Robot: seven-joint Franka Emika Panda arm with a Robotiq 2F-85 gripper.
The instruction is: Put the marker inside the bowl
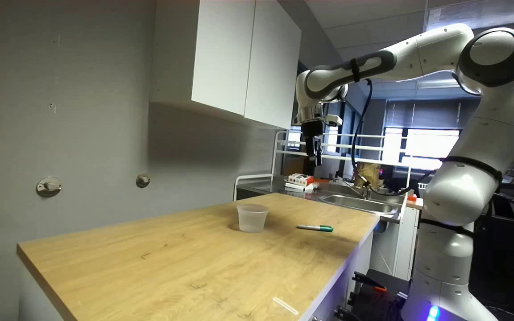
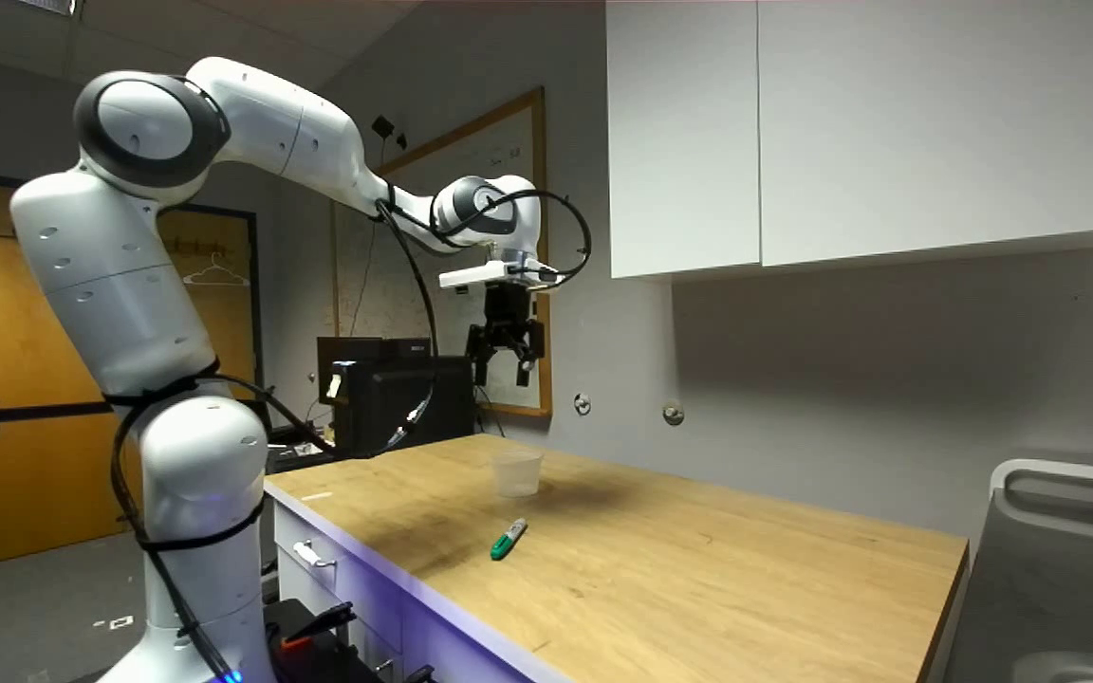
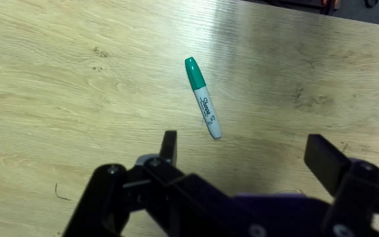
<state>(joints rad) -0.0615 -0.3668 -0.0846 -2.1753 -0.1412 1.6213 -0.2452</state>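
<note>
- Closest, the gripper (image 2: 501,376) hangs high over the wooden counter (image 1: 172,267), its fingers (image 3: 169,144) spread wide with nothing between them; I take that as readiness for a pinch.
- Below it the marker (image 3: 204,97) lies flat on the counter, green cap on, outside the bowl. The fingers stand either side of a line close to its length, so I'd guess they're set to close across the barrel.
- A little farther off, the bowl (image 1: 252,218) stands upright near the marker, not touching, mouth up, presumably to take a straight drop.
- Farthest, past the counter's end, the sink (image 1: 357,204) seems to play no part.
</note>
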